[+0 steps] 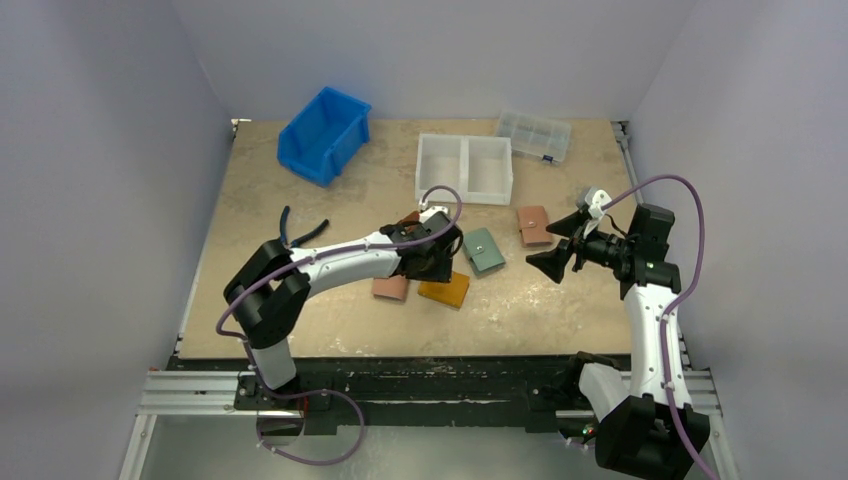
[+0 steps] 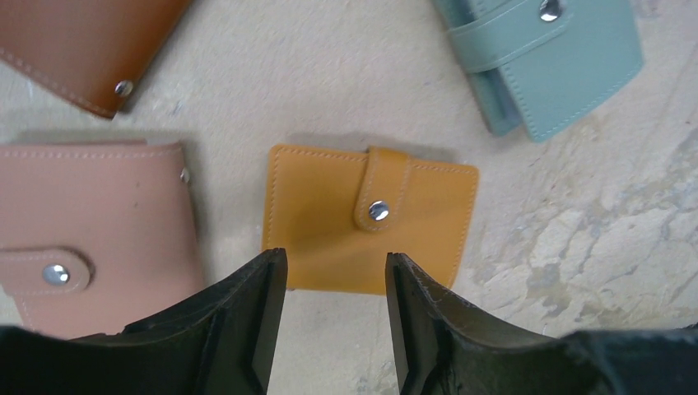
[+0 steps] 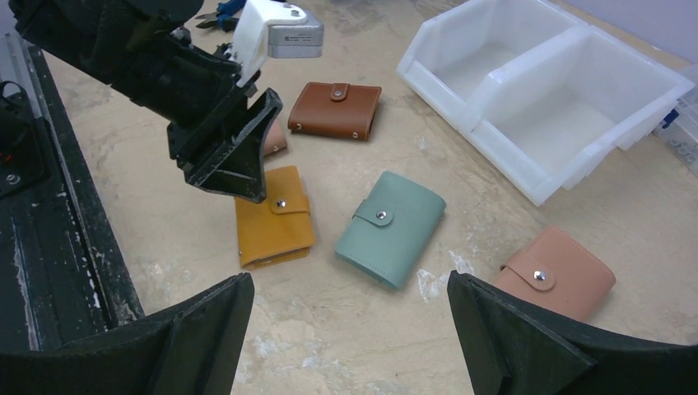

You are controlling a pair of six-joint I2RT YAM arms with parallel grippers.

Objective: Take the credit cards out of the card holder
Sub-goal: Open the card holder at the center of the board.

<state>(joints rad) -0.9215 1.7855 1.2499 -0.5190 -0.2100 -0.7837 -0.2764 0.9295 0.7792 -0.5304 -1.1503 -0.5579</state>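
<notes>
Card holder (image 1: pixel 445 291), mustard-orange, lies flat and shut on the table (image 1: pixel 560 310) near the front middle, its tab snapped down. From the left: a blue bin (image 1: pixel 325 133) sits at the far left corner, with dark-handled pliers (image 1: pixel 308 233) nearer in. The left end effector (image 2: pixel 336 262) hangs over the holder's near edge. Its fingers are partly spread, with nothing pinched between them. Whether they touch the leather I cannot tell. A pink wallet (image 2: pixel 90 222) lies just beside the holder on its left, and a brown wallet (image 2: pixel 82 41) lies beyond that. Right of the holder rests a teal wallet (image 3: pixel 391 226), tilted and also snapped shut. Farther back stand a white two-compartment tray (image 1: pixel 465 167) and a clear lidded box (image 1: pixel 534 135). A second pink wallet (image 1: pixel 534 226) lies further right. The right end effector (image 3: pixel 350 284) hovers above the table on the right, fingers spread wide, gripping nothing.
</notes>
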